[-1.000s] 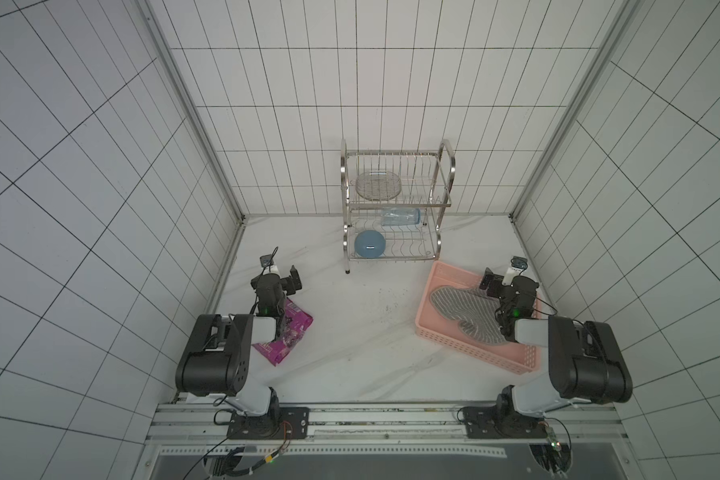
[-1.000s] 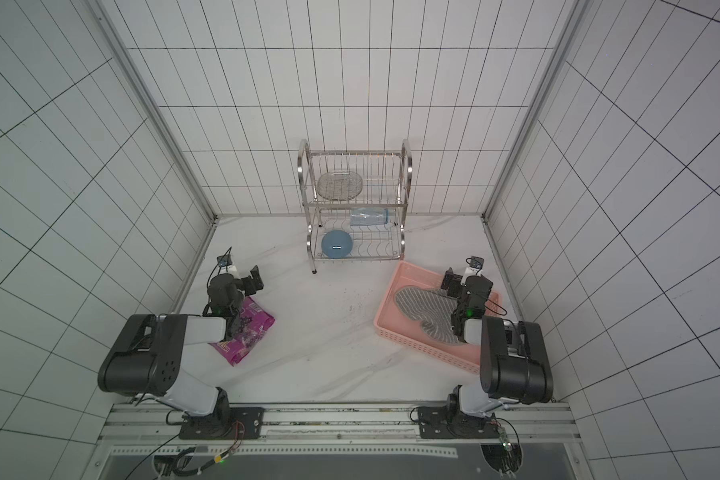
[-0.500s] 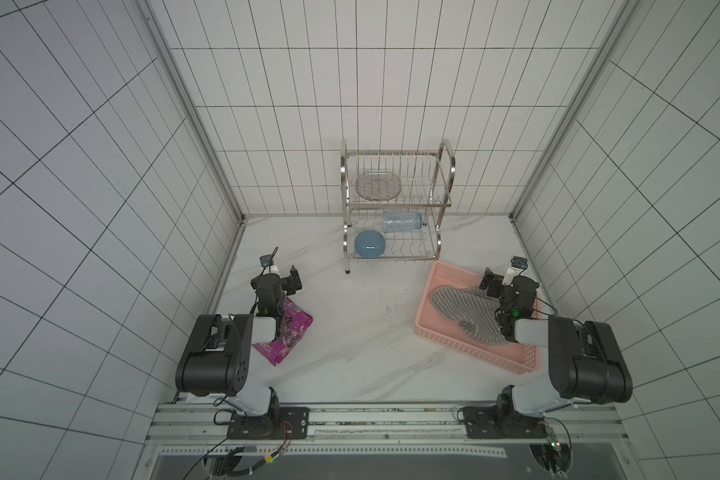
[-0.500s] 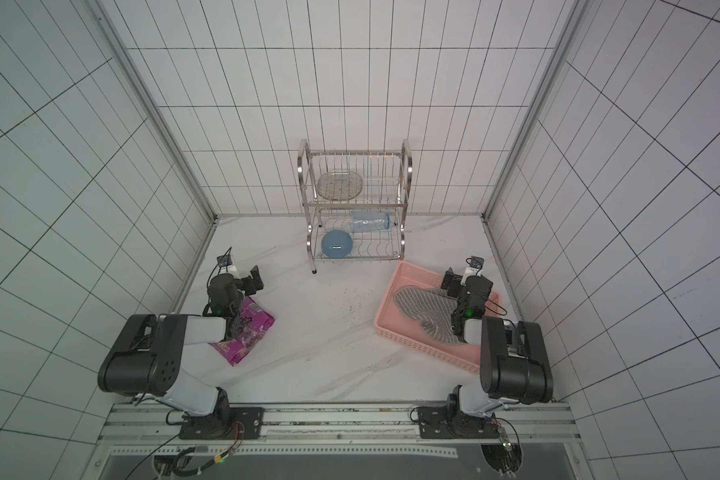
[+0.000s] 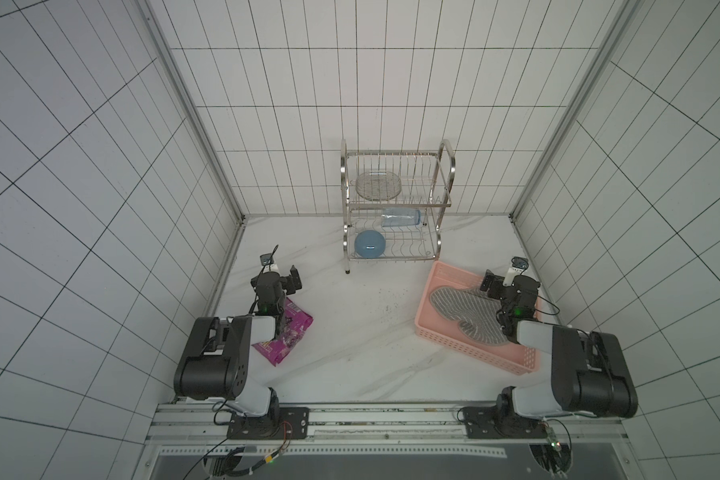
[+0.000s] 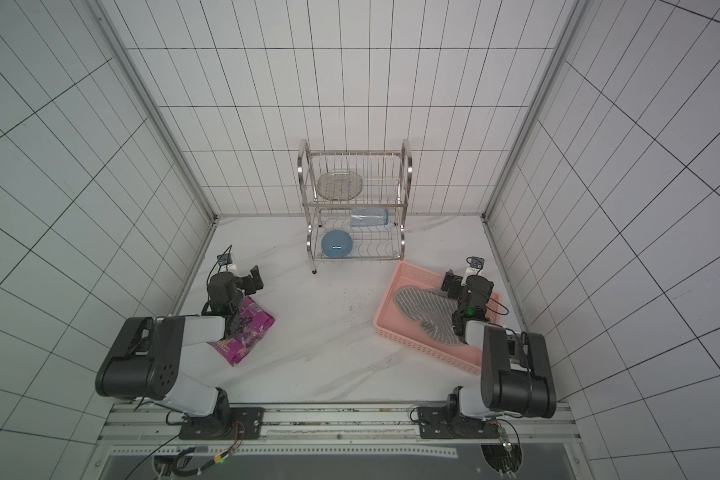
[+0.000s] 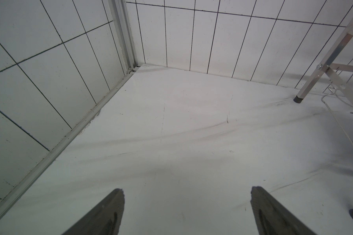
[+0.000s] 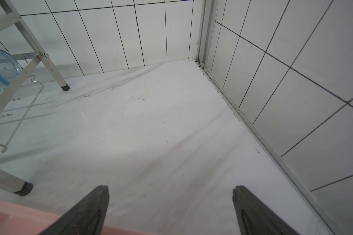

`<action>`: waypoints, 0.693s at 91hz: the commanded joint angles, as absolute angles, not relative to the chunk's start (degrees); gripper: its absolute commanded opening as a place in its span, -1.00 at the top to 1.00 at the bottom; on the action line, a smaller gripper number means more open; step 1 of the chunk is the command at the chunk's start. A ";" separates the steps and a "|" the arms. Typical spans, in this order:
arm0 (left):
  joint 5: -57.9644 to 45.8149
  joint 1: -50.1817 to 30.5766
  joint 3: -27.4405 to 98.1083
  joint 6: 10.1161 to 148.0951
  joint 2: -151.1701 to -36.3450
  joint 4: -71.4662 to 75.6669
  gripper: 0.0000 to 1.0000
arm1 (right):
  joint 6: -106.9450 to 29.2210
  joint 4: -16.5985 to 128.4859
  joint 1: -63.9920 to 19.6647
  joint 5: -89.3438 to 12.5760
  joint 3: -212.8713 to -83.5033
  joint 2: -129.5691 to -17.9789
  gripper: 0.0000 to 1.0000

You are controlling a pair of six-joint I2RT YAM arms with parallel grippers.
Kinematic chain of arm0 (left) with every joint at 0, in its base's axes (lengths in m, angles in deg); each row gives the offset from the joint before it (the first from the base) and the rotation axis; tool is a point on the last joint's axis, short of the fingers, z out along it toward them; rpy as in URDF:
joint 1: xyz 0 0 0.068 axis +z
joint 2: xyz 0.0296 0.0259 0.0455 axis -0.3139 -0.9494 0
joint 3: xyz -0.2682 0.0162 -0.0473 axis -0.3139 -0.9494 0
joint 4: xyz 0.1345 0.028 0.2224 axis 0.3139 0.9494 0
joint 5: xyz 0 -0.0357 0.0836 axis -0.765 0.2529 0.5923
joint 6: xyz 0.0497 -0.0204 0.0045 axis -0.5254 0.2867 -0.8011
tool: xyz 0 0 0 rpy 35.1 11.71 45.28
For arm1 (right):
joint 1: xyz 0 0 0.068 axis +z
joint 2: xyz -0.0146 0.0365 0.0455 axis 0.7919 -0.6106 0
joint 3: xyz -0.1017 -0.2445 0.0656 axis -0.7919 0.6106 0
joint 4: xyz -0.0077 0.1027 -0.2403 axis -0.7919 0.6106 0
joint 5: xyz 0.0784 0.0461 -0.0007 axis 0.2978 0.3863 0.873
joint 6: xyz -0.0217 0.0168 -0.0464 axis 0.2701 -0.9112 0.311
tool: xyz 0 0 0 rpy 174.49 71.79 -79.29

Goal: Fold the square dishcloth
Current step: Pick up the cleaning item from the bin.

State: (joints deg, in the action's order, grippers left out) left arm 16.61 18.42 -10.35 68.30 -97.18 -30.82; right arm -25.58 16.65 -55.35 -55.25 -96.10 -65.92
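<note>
Well | done: nothing | square dishcloth (image 5: 464, 311) rumpled in basket (image 5: 474, 354) just beneath my right claw (image 8: 170, 188), left claw (image 7: 188, 189) well apart | both gaping, empty | remaining: whole fold

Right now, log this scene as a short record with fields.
pink basket: on the table, robot's right side
dishcloth: grey, striped, rumpled, not folded, lying in the pink basket
right tool: open, empty, at the basket's far edge
left tool: open, empty, over bare table
snack bag: magenta, flat on the table, robot's left side
rack: by the back wall; clear dish on top, bottle and blue bowl below
</note>
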 commanded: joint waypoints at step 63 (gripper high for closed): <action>12.66 17.57 -0.05 84.94 -73.49 5.11 -0.96 | -47.40 97.34 -53.96 -55.67 -125.97 -51.73 -0.51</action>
State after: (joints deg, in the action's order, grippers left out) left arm 14.89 17.85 -1.74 80.93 -74.80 -1.90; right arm -45.44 85.28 -54.78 -61.72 -124.75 -49.49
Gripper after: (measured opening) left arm 0.980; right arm 0.811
